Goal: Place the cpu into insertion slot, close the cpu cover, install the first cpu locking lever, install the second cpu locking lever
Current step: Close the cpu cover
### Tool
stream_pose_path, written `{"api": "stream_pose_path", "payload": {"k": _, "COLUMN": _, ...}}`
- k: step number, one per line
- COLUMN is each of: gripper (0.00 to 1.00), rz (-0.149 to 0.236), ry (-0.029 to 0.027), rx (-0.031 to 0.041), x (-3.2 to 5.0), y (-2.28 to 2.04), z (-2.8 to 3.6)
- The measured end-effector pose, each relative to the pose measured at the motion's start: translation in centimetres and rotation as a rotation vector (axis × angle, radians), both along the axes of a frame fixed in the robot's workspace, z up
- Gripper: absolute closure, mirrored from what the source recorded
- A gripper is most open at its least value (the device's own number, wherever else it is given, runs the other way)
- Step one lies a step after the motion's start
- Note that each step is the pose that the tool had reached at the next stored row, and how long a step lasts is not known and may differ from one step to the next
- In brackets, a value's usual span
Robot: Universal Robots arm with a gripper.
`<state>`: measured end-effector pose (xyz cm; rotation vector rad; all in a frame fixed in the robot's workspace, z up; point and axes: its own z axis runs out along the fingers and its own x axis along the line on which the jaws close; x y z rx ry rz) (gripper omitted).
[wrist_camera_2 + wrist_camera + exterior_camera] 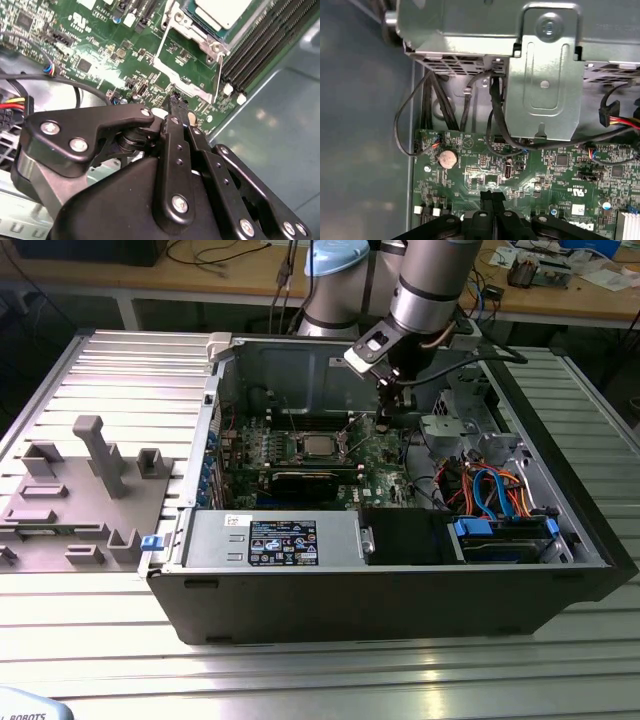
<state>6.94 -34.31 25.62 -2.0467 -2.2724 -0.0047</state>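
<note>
In the exterior view I see the arm reaching down into the open computer case (400, 580) on the desk (100, 620), with the tool (384, 415) low over the motherboard. It hangs towards the exterior view's right of the insertion slot (300, 447). The cpu (318, 445) already lies in that slot with its grey top up.

The second wrist view shows what the exterior view cannot. The cpu cover (161, 42) is swung open and lies back on the board between the slot and the tool. A thin locking lever (219, 75) stands free beside the memory slots (265, 40). The black fingers (175, 130) are pressed together with nothing between them, their tips near the cover's free edge.

I judge the cover to be light, stiff sheet metal on a hinge, best pushed at that free edge. The lever looks like springy wire, best caught near its bent end. The seated chip is delicate and best left alone.

The first wrist view looks the other way, past the joined tips to a coin battery (447, 159), cables (495, 115) and the drive cage (545, 75).
</note>
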Motion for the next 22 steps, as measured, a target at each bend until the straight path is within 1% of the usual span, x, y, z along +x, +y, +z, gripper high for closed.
{"api": "stream_pose_path", "payload": {"k": 1, "gripper": 0.89, "rz": 0.031, "ry": -0.0001, "rx": 0.0000, "x": 0.00, "y": 0.00, "z": -0.10}}
{"api": "stream_pose_path", "payload": {"k": 6, "gripper": 0.89, "rz": 0.028, "ry": 0.0000, "rx": 0.0007, "x": -0.17, "y": 0.00, "z": -0.58}}
{"api": "stream_pose_path", "payload": {"k": 7, "gripper": 0.89, "rz": 0.027, "ry": 0.0000, "rx": 0.0006, "x": -0.41, "y": 0.00, "z": -0.68}}
{"api": "stream_pose_path", "payload": {"k": 10, "gripper": 0.89, "rz": 0.027, "ry": -0.0005, "rx": 0.0008, "x": -1.62, "y": 0.00, "z": -0.69}}
{"api": "stream_pose_path", "payload": {"k": 12, "gripper": 0.89, "rz": 0.027, "ry": -0.0012, "rx": 0.0009, "x": -2.08, "y": 0.00, "z": -0.69}}
{"api": "stream_pose_path", "payload": {"k": 14, "gripper": 0.89, "rz": 0.027, "ry": -0.0025, "rx": 0.0011, "x": -2.85, "y": 0.00, "z": -0.69}}
{"api": "stream_pose_path", "payload": {"k": 22, "gripper": 0.89, "rz": 0.027, "ry": -0.0030, "rx": 0.0018, "x": -4.17, "y": 0.00, "z": -0.69}}
